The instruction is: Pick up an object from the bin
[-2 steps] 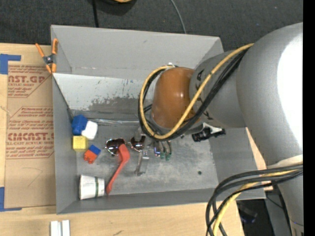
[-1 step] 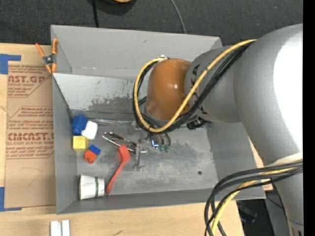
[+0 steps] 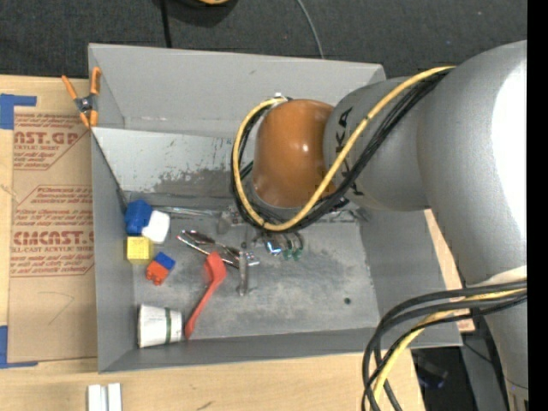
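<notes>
Tool (image 3: 247, 268) low in bin (image 3: 325, 308), centre of frame, under the arm's orange cover (image 3: 291, 157). Open or shut: cannot tell.

Pliers (image 3: 209, 282) just left of tool, red handle slanting to lower left, metal end towards upper left. Touching tool or not: unclear.

Further left, a cluster: blue block (image 3: 136, 215), white block (image 3: 157, 227), yellow block (image 3: 137, 248), small orange block (image 3: 157, 271). White cylinder (image 3: 159, 325) at lower left by the wall, near the handle's tip.
</notes>
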Motion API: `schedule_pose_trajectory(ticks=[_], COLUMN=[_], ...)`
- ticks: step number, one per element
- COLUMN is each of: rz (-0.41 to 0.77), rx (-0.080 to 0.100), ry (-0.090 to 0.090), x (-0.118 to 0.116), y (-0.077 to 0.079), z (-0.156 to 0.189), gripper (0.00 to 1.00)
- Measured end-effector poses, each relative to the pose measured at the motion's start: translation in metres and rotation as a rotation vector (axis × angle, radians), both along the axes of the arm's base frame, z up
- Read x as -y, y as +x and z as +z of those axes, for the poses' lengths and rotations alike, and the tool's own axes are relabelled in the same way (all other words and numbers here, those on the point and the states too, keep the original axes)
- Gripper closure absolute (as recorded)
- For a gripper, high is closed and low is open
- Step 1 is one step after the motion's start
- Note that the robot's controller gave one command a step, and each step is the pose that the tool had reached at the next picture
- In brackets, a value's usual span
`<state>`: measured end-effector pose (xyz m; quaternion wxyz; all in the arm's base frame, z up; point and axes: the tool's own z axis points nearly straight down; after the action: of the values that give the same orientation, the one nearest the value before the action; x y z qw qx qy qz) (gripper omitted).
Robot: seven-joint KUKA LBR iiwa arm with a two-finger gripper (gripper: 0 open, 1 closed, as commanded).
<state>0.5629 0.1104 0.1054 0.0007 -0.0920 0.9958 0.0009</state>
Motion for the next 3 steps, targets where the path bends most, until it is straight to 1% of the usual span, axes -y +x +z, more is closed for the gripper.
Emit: schedule_pose_trajectory(ticks=[1, 2, 3], rz=[-0.261, -0.038, -0.038], rx=[-0.004, 0.003, 0.003], ry=[-0.001, 0.001, 0.001], x=[-0.008, -0.019, -0.019], y=[-0.001, 0.004, 0.004], z=[-0.019, -0.034, -0.034], gripper=[0.00, 1.00, 1.00])
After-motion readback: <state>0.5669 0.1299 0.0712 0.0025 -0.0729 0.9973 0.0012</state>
